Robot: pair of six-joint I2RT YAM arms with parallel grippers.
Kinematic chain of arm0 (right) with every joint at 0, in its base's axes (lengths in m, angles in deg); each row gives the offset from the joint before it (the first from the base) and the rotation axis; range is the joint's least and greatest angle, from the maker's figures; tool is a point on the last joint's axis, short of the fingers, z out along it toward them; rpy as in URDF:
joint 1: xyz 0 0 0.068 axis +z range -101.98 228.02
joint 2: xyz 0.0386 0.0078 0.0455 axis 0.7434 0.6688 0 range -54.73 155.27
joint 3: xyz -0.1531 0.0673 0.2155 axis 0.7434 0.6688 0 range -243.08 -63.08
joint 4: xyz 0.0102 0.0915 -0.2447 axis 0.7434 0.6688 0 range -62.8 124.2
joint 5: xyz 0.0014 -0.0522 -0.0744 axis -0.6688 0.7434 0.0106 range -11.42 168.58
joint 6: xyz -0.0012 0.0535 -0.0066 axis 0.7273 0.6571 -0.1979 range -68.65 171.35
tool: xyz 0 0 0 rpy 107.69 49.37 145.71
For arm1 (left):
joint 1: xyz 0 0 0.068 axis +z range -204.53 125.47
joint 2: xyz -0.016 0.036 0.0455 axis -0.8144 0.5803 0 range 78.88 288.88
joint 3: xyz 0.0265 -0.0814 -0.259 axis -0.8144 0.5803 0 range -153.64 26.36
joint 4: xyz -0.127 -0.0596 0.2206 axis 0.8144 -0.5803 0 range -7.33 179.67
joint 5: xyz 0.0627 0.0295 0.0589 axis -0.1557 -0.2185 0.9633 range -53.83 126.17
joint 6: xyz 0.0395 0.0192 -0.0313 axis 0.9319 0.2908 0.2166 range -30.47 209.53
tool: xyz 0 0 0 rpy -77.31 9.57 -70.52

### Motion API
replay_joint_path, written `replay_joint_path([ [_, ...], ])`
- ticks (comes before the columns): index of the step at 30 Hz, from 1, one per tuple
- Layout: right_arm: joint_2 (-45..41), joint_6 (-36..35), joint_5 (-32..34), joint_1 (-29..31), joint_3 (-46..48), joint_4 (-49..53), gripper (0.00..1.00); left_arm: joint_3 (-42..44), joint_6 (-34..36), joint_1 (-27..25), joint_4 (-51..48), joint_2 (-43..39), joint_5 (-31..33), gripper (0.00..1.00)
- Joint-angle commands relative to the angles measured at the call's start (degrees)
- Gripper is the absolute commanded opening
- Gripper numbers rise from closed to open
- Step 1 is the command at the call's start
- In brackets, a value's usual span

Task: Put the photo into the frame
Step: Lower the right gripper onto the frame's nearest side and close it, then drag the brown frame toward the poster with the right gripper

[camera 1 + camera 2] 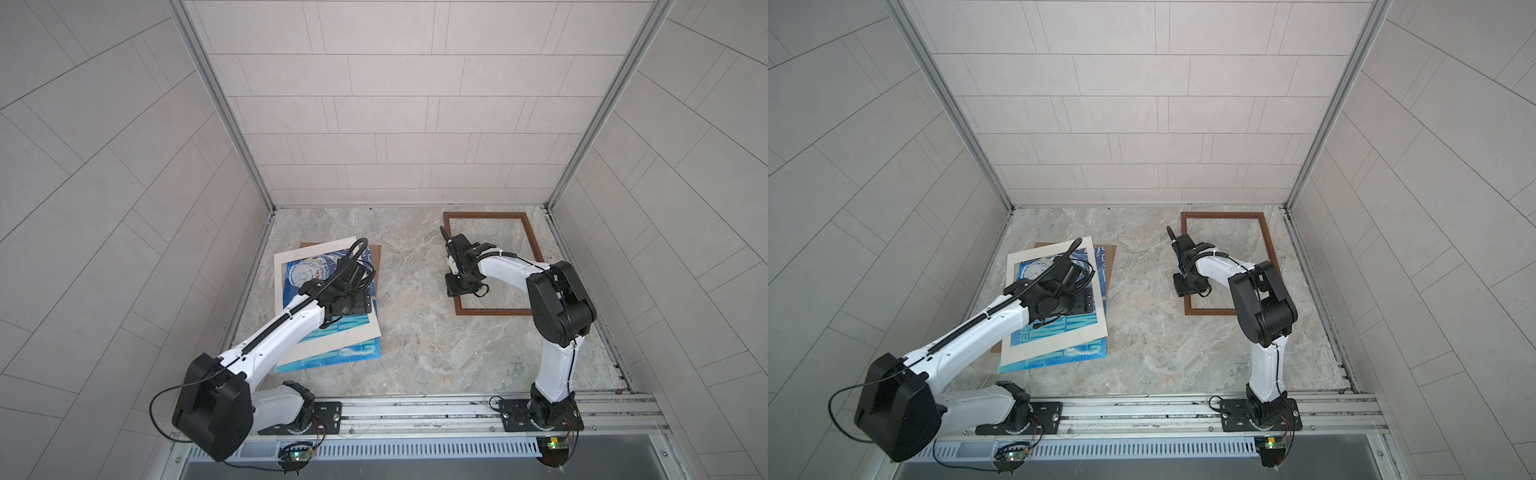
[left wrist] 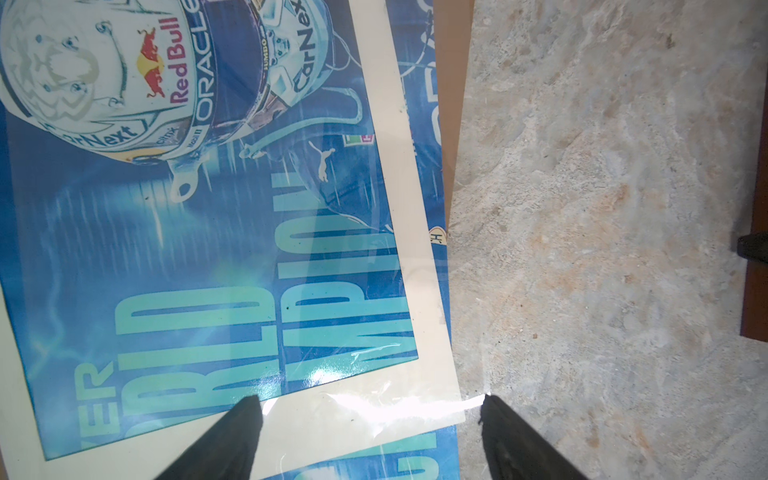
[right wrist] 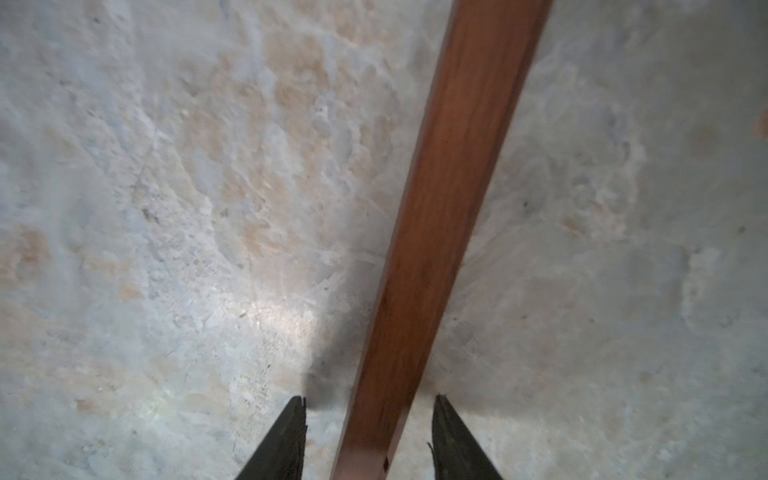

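To your left, the photo [image 2: 166,249] lies face up under the white mat [image 2: 430,316], well apart from the frame [image 1: 484,214]. The left gripper [image 2: 370,405] hangs over the mat's corner with its fingers spread wide, holding nothing. That arm stretches forward with the wrist tipped down. I judge this an early step, since the photo is not yet freed.

To your right, the right gripper [image 3: 370,399] straddles one rail of the empty frame. Its fingers are apart and neither touches the wood. The elbow is high and the wrist points down. Next you'd need to close squarely on that rail.

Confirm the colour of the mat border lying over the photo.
Plain cream-white, no pattern. The mat border shows best in the left wrist view.
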Motion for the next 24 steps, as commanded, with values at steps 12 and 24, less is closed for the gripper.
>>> replay_joint_path([
  [12,2.41,1.10,-2.67,-0.55,-0.63,4.32,0.31,0.36,0.41,-0.22,-0.30,-3.00,0.91,0.88],
  [24,-4.26,11.40,-12.22,1.21,4.57,5.26,0.06,1.36,0.44,-0.44,-1.84,-9.23,3.81,0.88],
])
